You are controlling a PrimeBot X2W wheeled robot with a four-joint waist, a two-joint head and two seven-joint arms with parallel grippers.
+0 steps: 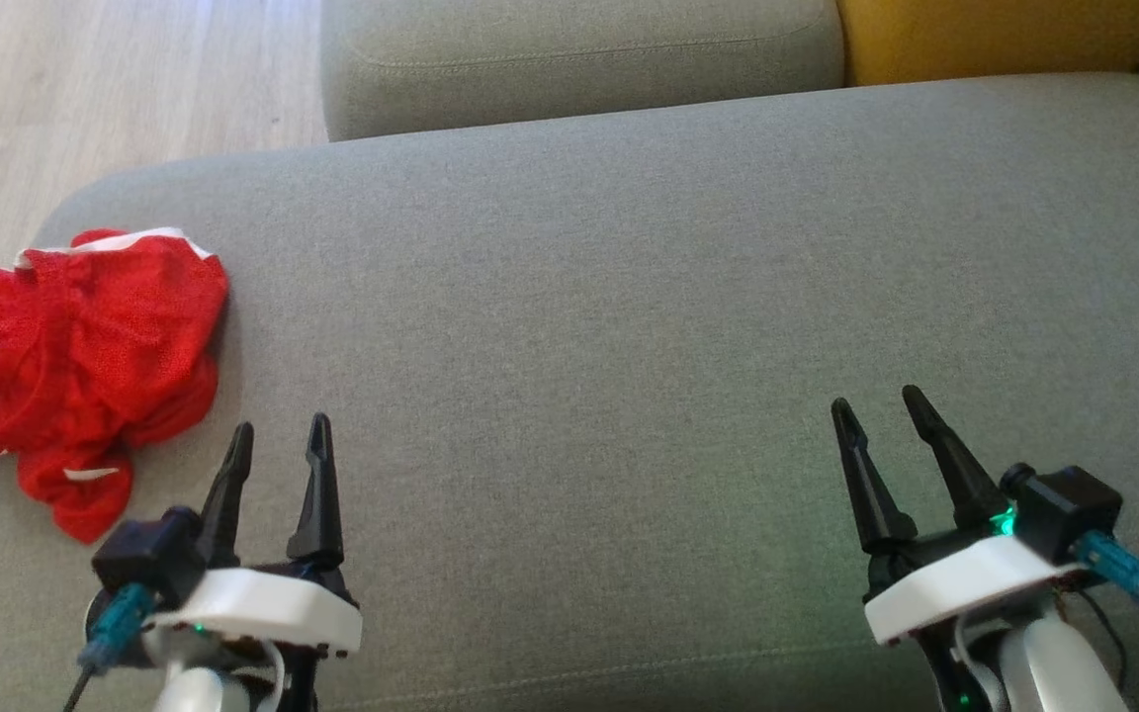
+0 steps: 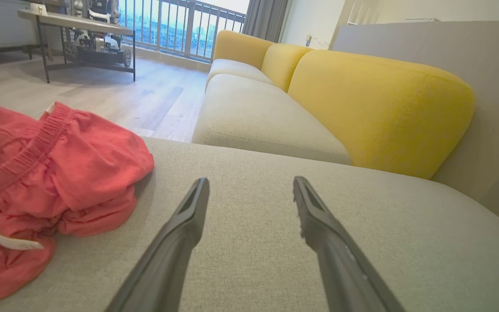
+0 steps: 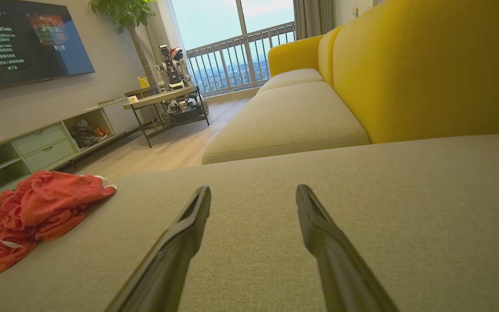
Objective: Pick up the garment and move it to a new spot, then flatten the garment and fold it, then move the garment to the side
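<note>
One garment (image 1: 75, 366) lies here: red, crumpled into a heap, with white trim, a gathered waistband and a small white tag. It sits at the far left edge of the grey cushion (image 1: 629, 297), and its left side seems to spill a little over the rim, though the head view cuts it off there.

There are two grippers, each with two dark fingers. The left gripper (image 1: 283, 423) hovers just beside the garment's lower right corner with its jaws spread and nothing between them. The right gripper (image 1: 874, 396) is well apart from it over the bare right half of the cushion, likewise spread wide and empty. Neither touches the cloth.

The cushion is a broad, flat pad of grey woven fabric with rounded corners. Beyond it runs a sofa seat (image 3: 284, 121) in the same grey — two seat pads, as far as the left wrist view lets me count — backed by three yellow back cushions (image 2: 379, 108).

The floor (image 1: 85, 89) is pale wood. Across the room stand one metal-legged table (image 3: 163, 97) with a wheeled robot standing on the floor behind it, one wall-mounted screen (image 3: 24, 39), one low cabinet (image 3: 37, 145) with two drawers, one leafy plant (image 3: 124, 13), and a balcony railing (image 3: 241, 60) behind glass.
</note>
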